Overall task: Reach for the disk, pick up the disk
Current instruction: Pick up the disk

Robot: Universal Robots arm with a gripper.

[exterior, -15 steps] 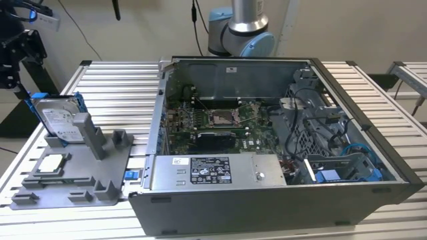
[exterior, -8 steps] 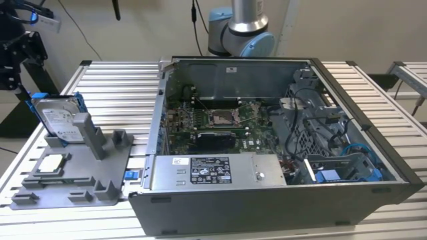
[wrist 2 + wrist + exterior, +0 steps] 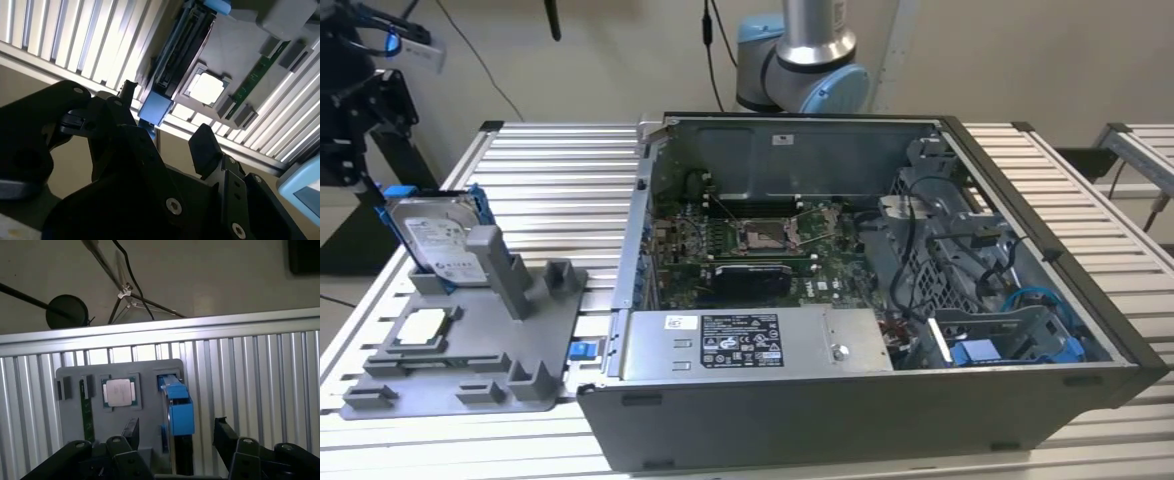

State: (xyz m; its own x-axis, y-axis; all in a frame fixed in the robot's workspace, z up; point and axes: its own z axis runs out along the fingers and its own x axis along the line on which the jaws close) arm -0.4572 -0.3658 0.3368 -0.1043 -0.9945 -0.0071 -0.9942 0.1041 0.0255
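The disk [image 3: 434,240] stands on edge in a slot of the grey fixture [image 3: 480,370], at the exterior view's left. It is silver-grey with a white label and a blue bracket. In both wrist views I look down on its thin edge and blue bracket [image 3: 179,412] [image 3: 156,109]. My gripper [image 3: 176,435] [image 3: 165,120] is open above it. One black fingertip [image 3: 131,432] stands on either side of the disk's line, apart from it. Nothing is held.
A small square silver chip [image 3: 119,391] and a green memory stick [image 3: 86,412] lie in the same fixture beside the disk. An open computer case [image 3: 854,300] fills the middle of the slatted metal table [image 3: 560,170]. The table's edge [image 3: 160,327] runs just beyond the fixture.
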